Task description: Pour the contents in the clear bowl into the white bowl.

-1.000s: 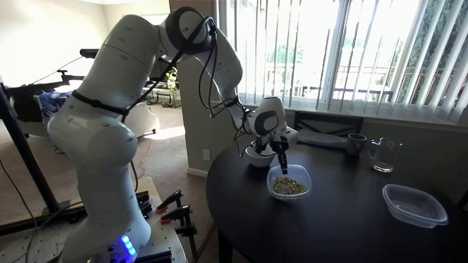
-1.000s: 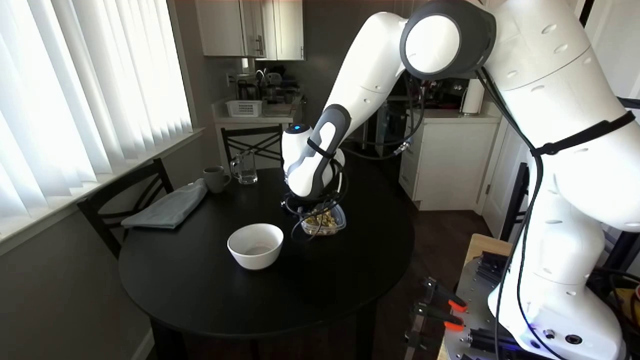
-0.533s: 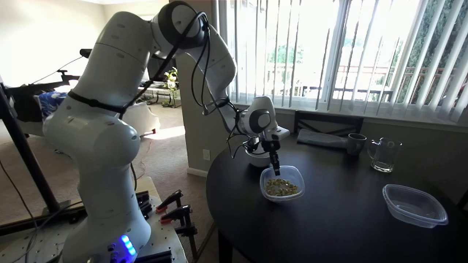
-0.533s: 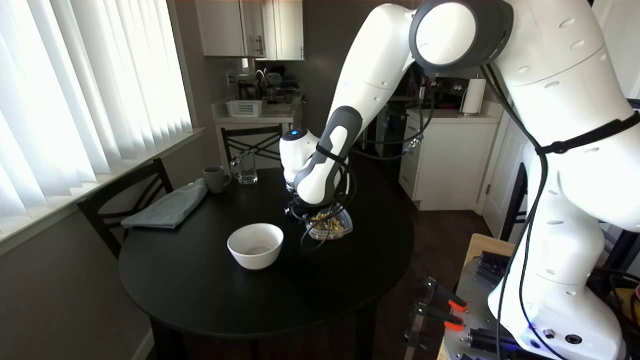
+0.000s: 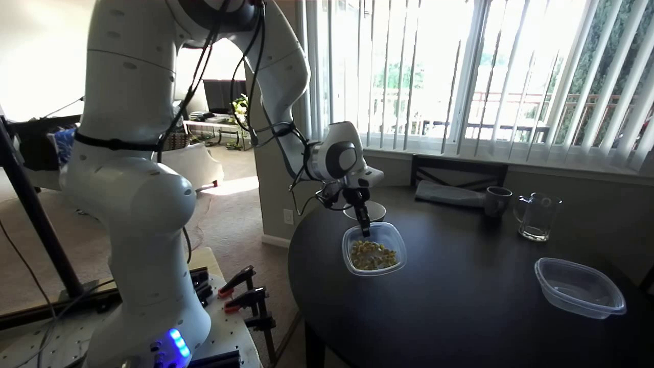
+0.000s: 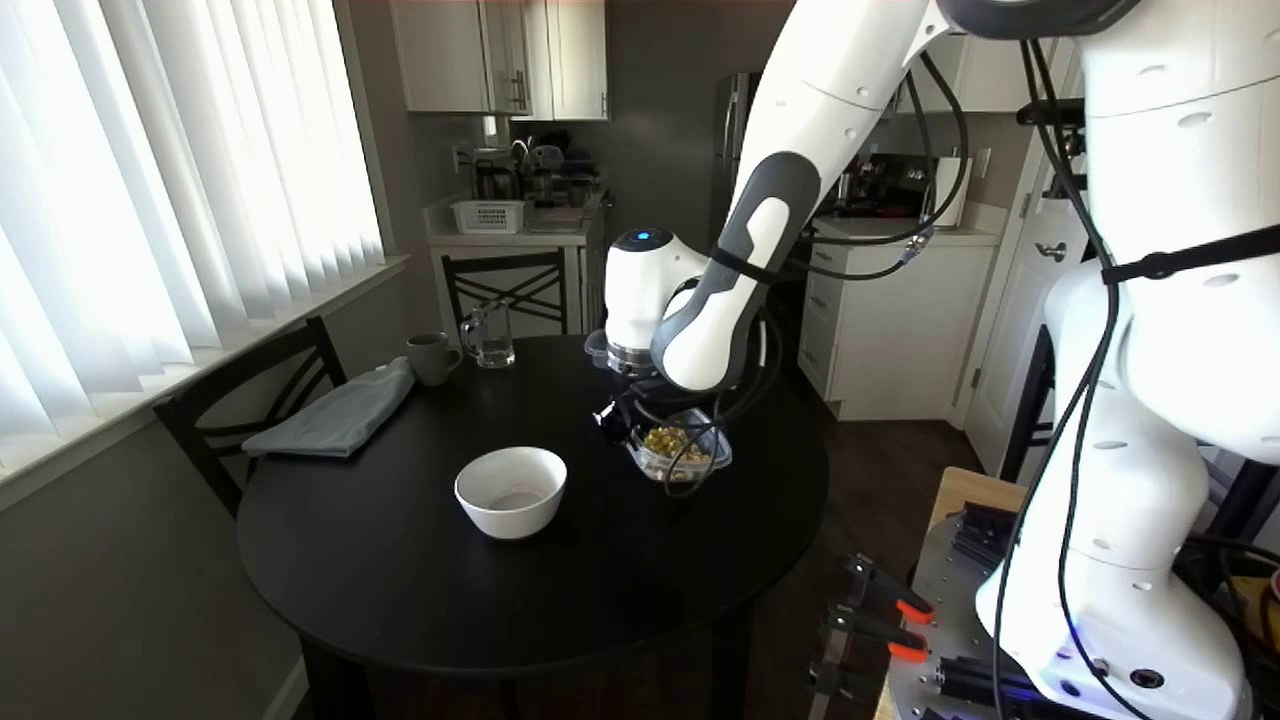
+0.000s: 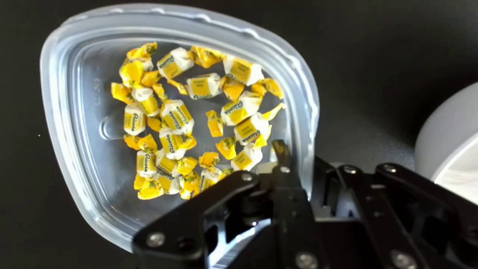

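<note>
Your gripper (image 7: 302,160) is pinched on the side of the clear bowl (image 7: 56,112), one finger inside and one outside. Lots of yellow and white wrapped candies (image 7: 177,116) lie on the bottom of that bowl. The white bowl (image 6: 510,522) sits near it on the black table (image 6: 400,580), not touching. Farther out, you can see a clear tub (image 5: 580,289), a gray cup (image 5: 496,201), a glass mug (image 5: 536,220) and a dark chair (image 5: 460,164).
</note>
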